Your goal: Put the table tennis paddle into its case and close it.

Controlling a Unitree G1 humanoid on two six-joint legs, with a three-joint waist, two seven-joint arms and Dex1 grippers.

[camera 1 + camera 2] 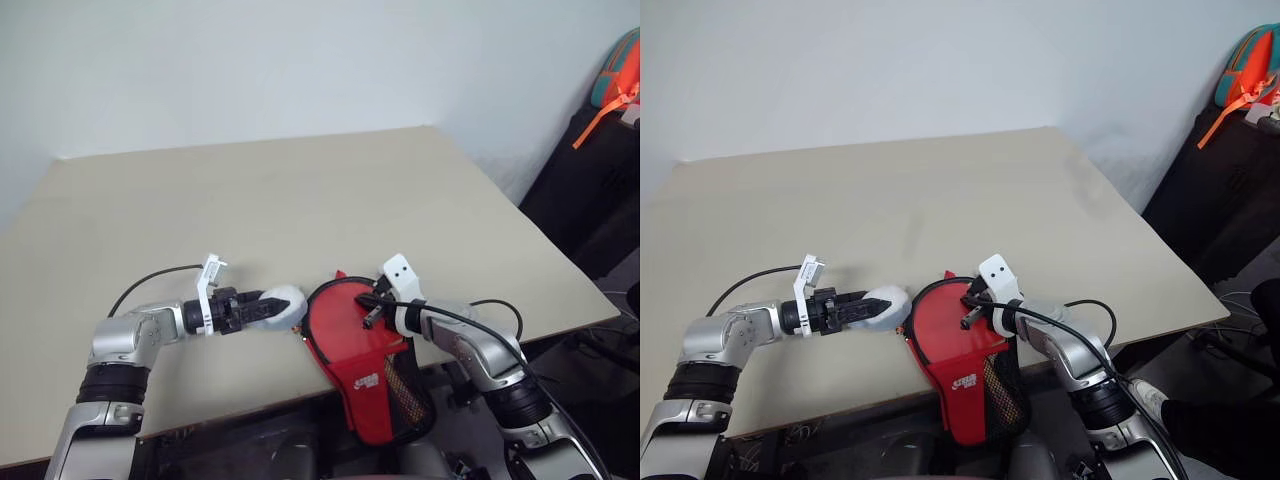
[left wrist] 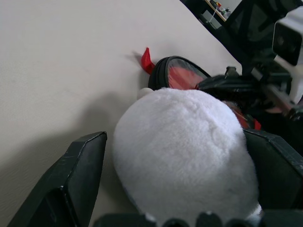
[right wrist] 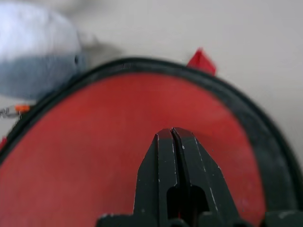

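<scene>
Where desk [image 1: 300,200] ends at near edge, case [image 1: 365,370] is laid, round end on desk, narrow handle end with mesh pocket overhanging edge toward robot; long axis runs from desk edge inward, tilted slightly left. Right hand [image 3: 173,135] is pressed shut over case's red round face. Left hand [image 1: 262,310] is seen just left of case, fingers [image 2: 71,184] spread around white fluffy object [image 2: 184,156].

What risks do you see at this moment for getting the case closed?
The case hangs partly over the table edge, so pressure from the shut right claw may tip it off. The left claw holds a white plush thing, leaving it unable to steady the case.
</scene>
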